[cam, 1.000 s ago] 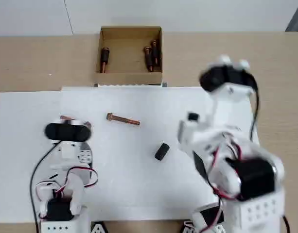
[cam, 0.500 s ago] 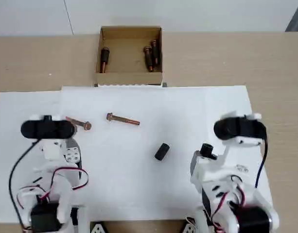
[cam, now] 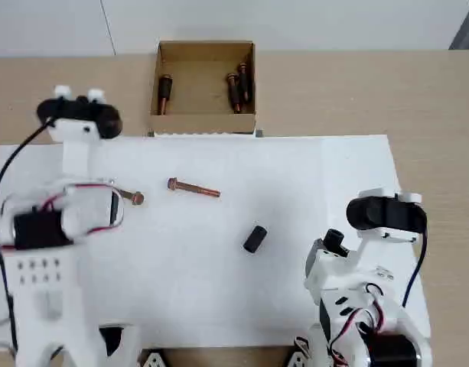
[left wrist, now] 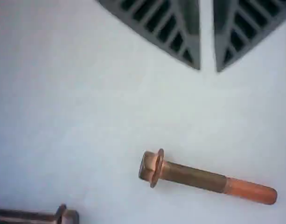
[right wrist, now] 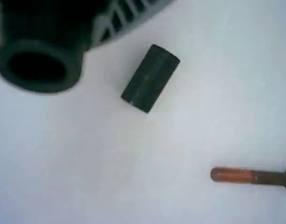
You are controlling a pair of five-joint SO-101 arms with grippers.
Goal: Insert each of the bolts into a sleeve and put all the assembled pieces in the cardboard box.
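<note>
Two copper bolts lie on the white paper: one (cam: 193,188) (left wrist: 203,177) in the open, the other (cam: 132,197) (left wrist: 40,217) partly under the left arm. My left gripper (left wrist: 207,69) hovers above the paper near the first bolt, its fingers almost together with nothing between them. A loose black sleeve (cam: 255,238) (right wrist: 150,78) lies mid-paper. My right gripper (cam: 331,248) is at the front right, shut on another black sleeve (right wrist: 38,65), whose bore faces the camera. The cardboard box (cam: 206,121) at the back holds three assembled pieces (cam: 238,86).
The white paper (cam: 311,168) covers most of the wooden table. The left arm's body (cam: 66,214) stands tall over the paper's left side. The right arm's base (cam: 372,321) sits at the front right. Open paper lies between the loose sleeve and the box.
The left arm has risen and stretched toward the back, partly covering the second bolt. The right arm has drawn back to the front right with the sleeve in its gripper.
</note>
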